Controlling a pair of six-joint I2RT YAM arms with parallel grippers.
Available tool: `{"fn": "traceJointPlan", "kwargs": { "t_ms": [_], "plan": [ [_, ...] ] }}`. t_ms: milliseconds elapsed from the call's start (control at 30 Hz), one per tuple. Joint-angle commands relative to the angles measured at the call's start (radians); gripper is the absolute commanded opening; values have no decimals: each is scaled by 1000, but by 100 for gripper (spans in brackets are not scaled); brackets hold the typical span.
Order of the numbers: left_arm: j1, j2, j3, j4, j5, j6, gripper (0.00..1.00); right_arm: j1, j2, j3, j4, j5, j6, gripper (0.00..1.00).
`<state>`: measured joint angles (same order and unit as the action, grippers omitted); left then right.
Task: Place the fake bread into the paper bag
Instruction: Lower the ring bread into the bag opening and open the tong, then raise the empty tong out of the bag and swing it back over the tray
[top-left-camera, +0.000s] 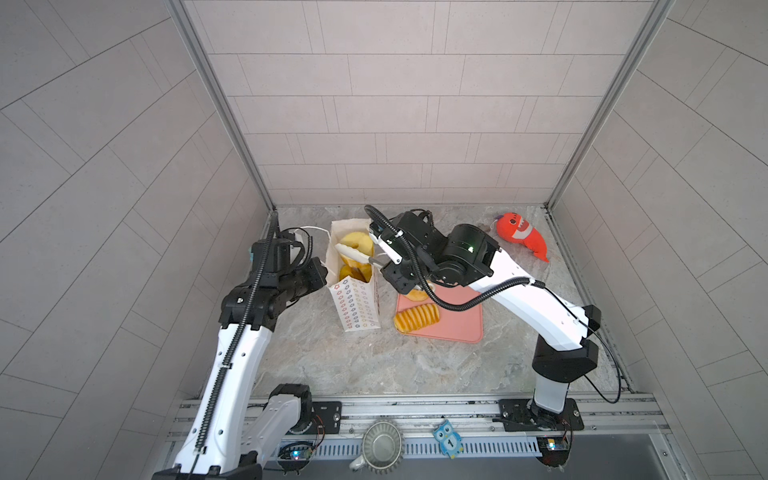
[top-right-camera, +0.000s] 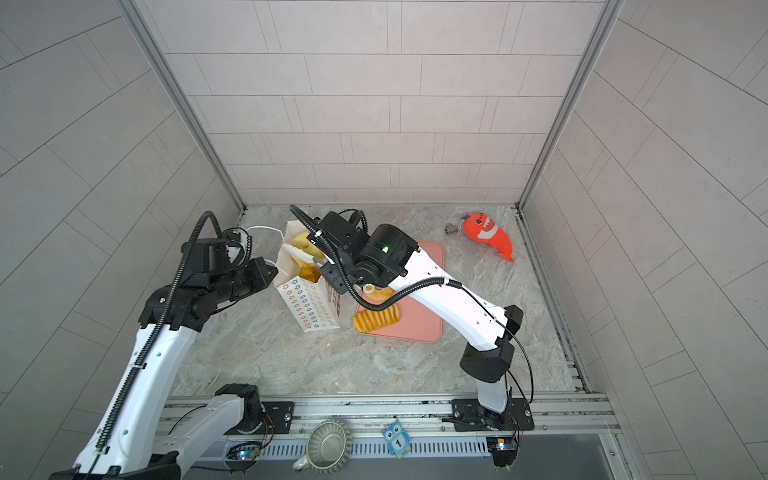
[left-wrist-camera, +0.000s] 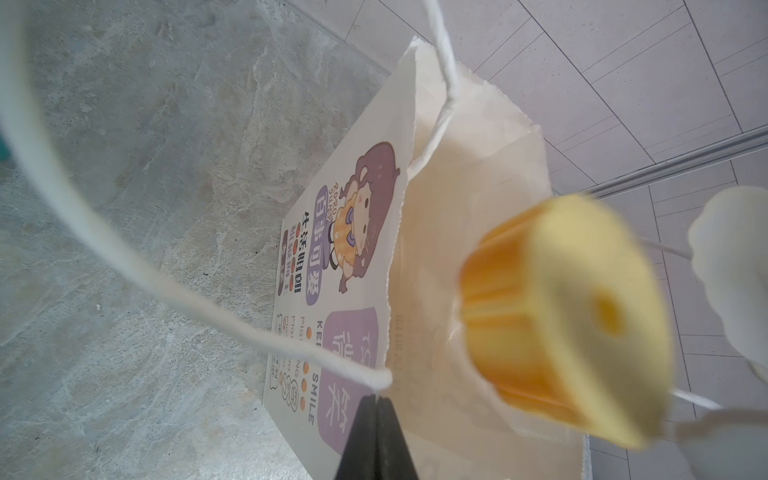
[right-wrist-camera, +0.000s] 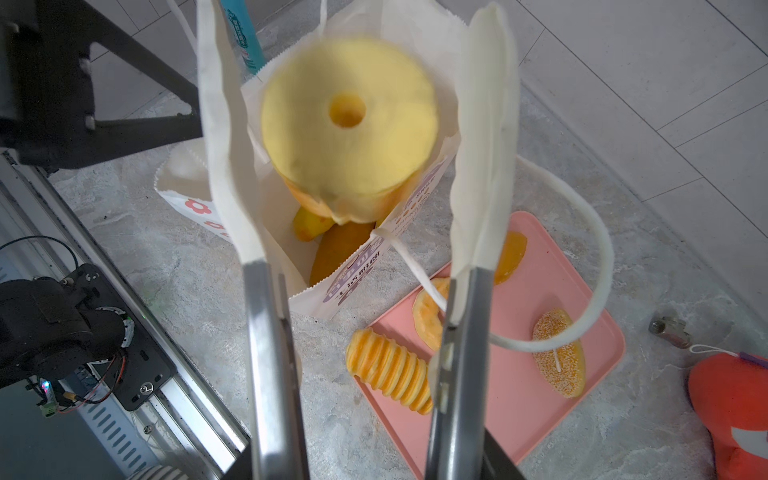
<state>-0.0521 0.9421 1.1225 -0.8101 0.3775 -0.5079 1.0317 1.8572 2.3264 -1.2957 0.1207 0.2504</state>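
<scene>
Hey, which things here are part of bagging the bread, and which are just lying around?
Job: paper bag, ring bread at its mouth, ridged roll, ring doughnut, sprinkled bun.
Lying about: pink tray, plush fish, metal fitting, cup, owl tag.

Seven pieces of fake bread are showing in the right wrist view. One ring doughnut is appearing at upper centre, and two loaves are lying inside the one paper bag. Four are sitting on the single pink tray at lower right. One plush fish is lying at the right edge.
</scene>
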Motion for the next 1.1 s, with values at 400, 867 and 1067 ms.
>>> {"fn": "traceJointPlan", "kwargs": {
  "t_ms": [400, 867, 1067],
  "plan": [
    [5, -12, 10, -16, -4, 11, 5, 6, -7, 30, 4, 26, -8, 57],
    [5, -12, 11, -15, -4, 8, 4, -2, -70, 68, -5, 134, -42, 55],
    [6, -11, 11, -13, -3, 5, 4, -42, -113, 59, -20, 163, -51, 56]
  ]
}}
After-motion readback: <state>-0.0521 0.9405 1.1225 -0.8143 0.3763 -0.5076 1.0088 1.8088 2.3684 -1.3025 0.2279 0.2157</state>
